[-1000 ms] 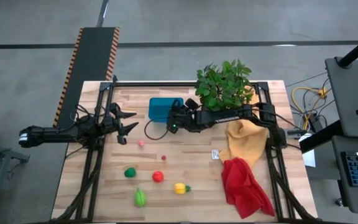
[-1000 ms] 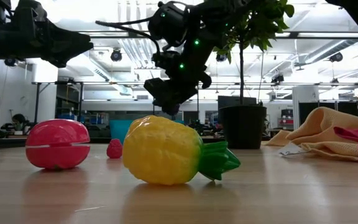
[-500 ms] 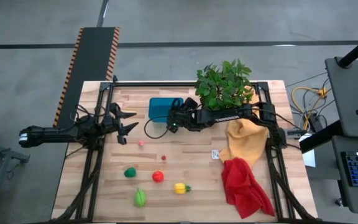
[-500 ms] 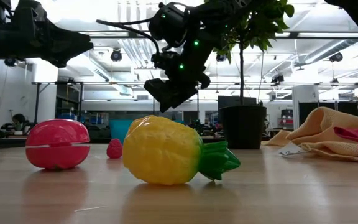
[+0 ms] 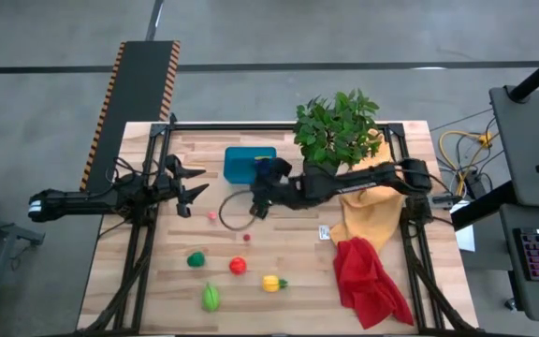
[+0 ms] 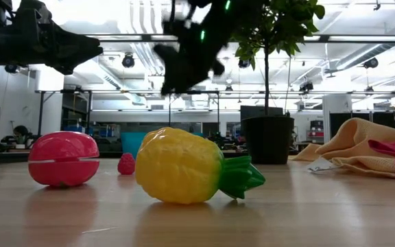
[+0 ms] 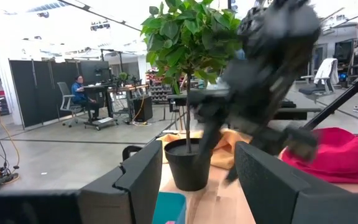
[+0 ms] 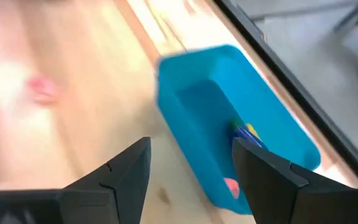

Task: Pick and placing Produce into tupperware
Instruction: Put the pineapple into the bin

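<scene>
The teal tupperware [image 5: 247, 163] sits at the table's far middle; in the right wrist view the tupperware [image 8: 241, 134] holds a yellow-and-blue piece [image 8: 247, 131] and a pink piece [image 8: 230, 185]. My right gripper [image 5: 254, 200] hovers open just near of the box, holding nothing. Loose produce lies on the table: a pink piece [image 5: 212, 216], a small red one [image 5: 246, 237], a green one [image 5: 196, 258], a red one [image 5: 238, 266], a yellow one [image 5: 269, 282] and a green one [image 5: 211, 298]. My left gripper [image 5: 191, 187] waits open above the table's left side.
A potted plant [image 5: 337, 129] stands right of the box at the far edge. A yellow cloth [image 5: 368, 211] and a red cloth [image 5: 368, 281] lie on the right side. A black cable loop [image 5: 235, 212] hangs below my right arm. Bare wood lies between the loose pieces.
My right gripper has risen and swung from over the tupperware toward the table's near edge and slightly left, moving fast enough to blur. The left arm has kept still, and the produce on the table has not moved.
</scene>
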`<action>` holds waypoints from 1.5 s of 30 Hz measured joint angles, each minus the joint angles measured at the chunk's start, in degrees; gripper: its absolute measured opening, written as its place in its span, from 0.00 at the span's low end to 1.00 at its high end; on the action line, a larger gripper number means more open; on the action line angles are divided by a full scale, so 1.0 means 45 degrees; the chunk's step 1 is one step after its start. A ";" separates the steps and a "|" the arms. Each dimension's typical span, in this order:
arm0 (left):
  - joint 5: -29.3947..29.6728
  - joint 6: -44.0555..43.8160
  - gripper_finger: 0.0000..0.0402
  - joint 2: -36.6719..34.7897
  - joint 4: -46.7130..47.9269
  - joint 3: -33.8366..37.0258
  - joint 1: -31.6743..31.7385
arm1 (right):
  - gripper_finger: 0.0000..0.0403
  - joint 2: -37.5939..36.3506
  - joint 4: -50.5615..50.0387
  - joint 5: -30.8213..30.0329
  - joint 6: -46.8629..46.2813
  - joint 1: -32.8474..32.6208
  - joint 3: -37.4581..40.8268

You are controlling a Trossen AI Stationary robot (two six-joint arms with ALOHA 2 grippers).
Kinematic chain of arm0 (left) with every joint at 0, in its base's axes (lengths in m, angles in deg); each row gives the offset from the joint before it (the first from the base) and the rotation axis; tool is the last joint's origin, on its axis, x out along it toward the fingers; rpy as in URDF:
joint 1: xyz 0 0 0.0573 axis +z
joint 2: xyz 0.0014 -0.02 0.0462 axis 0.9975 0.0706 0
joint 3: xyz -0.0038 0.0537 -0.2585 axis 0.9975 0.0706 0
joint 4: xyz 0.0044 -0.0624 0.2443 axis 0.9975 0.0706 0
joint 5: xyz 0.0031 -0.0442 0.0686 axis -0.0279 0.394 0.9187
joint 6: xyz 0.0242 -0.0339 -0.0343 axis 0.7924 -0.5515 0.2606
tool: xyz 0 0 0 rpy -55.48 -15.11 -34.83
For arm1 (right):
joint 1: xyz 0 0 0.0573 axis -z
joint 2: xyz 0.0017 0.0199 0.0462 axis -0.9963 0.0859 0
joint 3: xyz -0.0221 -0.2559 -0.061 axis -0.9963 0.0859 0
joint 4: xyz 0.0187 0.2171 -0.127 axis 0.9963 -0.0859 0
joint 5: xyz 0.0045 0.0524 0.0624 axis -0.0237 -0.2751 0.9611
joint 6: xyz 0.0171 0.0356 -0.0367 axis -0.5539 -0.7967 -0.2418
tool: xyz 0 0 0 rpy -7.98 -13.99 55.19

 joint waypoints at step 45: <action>0.0000 -0.0058 0.47 0.0000 0.0003 0.0000 0.0001 | 0.82 0.1575 -0.0564 0.3777 -0.2572 -0.5633 0.0403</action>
